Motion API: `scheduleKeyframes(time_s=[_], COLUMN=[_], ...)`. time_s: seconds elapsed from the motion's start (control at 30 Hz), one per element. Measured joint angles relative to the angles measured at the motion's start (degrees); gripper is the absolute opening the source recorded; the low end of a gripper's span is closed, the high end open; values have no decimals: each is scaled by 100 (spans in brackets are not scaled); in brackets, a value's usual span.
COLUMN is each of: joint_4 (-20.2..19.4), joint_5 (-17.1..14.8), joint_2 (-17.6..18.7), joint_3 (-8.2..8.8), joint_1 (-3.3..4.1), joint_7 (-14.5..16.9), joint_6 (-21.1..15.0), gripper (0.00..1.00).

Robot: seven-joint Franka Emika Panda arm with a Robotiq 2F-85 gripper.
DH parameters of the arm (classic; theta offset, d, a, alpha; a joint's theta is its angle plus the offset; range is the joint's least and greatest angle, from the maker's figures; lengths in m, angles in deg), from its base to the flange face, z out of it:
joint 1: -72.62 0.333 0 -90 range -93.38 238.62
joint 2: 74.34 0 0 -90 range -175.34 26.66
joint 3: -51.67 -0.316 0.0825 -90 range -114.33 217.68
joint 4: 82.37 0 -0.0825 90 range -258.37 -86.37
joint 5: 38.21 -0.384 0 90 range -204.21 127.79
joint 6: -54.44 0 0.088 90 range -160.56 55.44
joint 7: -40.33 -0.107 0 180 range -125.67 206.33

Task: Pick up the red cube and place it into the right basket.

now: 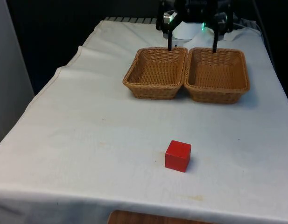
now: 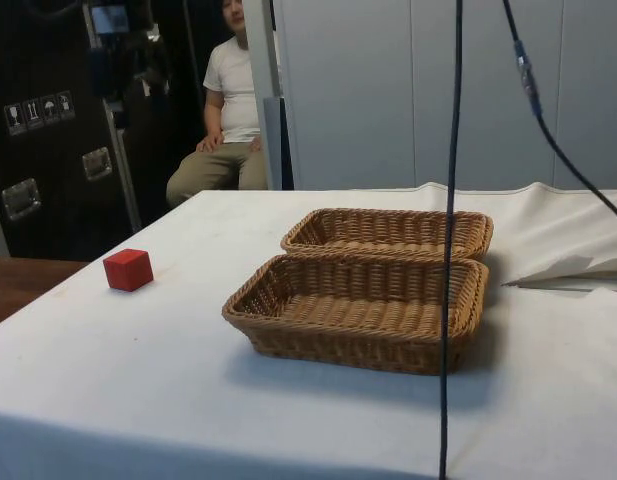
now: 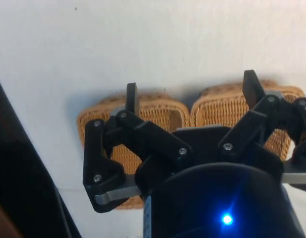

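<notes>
While the gripper (image 1: 192, 46) hangs high at the far end of the bench (image 1: 87, 140), above the two wicker baskets, its fingers (image 1: 170, 43) are spread wide with nothing between them. In the wrist view the gripper (image 3: 190, 96) looks down on both baskets, one fingertip over each.

The red cube (image 1: 178, 156) sits alone on the white cloth near the bench's near edge, well apart from the baskets; in the side view the red cube (image 2: 127, 269) rests flat and upright with open cloth on every side. The basket on the front view's right (image 1: 216, 74) and the one on the front view's left (image 1: 156, 72) stand side by side, touching along their long rims, and both look empty. A seated person (image 2: 223, 110) is behind the bench in the side view.

By my reading, the task is at its very start: the approach to the cube is not yet made. The next move is a descent straight down over the baskets, with the fingers still apart.
</notes>
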State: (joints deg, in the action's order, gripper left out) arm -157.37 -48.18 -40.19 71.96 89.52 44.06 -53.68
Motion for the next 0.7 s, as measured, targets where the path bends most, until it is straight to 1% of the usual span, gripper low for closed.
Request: scheduleKeyframes(time_s=[0.07, 0.1, 0.13, 0.2, 0.5, 0.6, 0.7], joint_4=[92, 166, 166, 212, 172, 126, 126], joint_5=[-23, -57, -57, -92, -97, -103, -126], joint_2=[115, 212, 212, 327, 470, 579, 688], joint_3=[0, 6, 6, 11, 11, 11, 17], joint_1=[-11, -29, -29, -40, -46, -52, -74], joint_7=[0, 0, 0, 0, 0, 6, 17], joint_6=[-29, -69, -69, -166, -424, -630, -791], gripper=[100, 100, 100, 100, 100, 100, 100])
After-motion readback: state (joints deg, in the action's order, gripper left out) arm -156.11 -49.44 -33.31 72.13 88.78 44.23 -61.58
